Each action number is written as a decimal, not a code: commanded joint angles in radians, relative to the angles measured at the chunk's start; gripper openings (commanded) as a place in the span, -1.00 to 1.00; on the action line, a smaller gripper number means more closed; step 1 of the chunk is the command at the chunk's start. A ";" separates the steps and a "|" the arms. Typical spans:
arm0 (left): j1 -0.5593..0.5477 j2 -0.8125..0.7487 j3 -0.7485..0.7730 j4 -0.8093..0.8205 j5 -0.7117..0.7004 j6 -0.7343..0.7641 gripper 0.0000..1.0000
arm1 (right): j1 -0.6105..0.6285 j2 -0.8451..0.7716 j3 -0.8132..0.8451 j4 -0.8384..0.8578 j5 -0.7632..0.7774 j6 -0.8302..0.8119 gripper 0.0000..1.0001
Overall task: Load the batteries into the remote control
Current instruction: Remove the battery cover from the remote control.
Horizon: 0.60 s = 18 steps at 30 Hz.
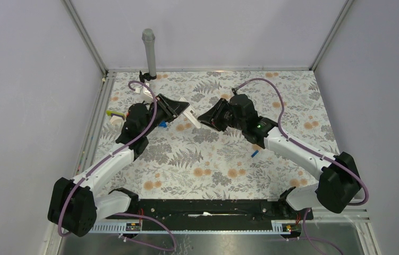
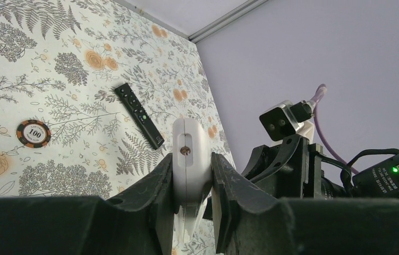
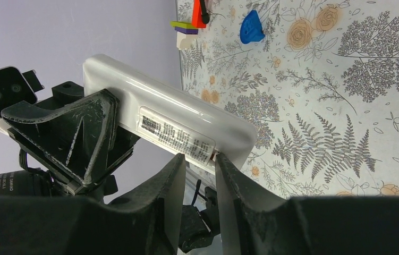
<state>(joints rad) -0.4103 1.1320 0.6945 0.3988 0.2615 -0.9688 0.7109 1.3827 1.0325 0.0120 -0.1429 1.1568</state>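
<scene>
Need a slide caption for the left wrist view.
Left gripper clamps the white remote, seen end-on; beyond it, a black remote and a 100 poker chip lie on the floral mat.

**Fern-and-rose worktop with small things scattered on it**

The worktop point(image 1: 208, 170) is printed all over with grey ferns and orange roses. A slim blue battery point(image 1: 254, 153) lies right of centre. A black remote point(image 2: 138, 115) lies flat, buttons up, with a poker chip point(image 2: 33, 133) marked 100 near it. Toward the left edge sit a blue blob-shaped piece point(image 3: 252, 26) and a small stack of coloured blocks point(image 3: 189, 29). A grey post point(image 1: 149, 50) stands at the far left corner.
</scene>
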 commanded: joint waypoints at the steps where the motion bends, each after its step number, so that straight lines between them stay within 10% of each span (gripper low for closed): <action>1: -0.001 -0.011 0.054 0.121 0.055 -0.033 -1.00 | 0.007 0.018 0.017 0.015 -0.004 0.013 -0.31; 18: -0.001 -0.004 0.029 0.297 0.255 -0.337 -1.00 | -0.006 -0.014 -0.212 0.553 -0.115 0.087 -0.32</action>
<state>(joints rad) -0.3683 1.1419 0.6945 0.4572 0.3325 -1.0893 0.6899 1.3621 0.8597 0.3775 -0.2138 1.2358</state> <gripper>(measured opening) 0.269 0.339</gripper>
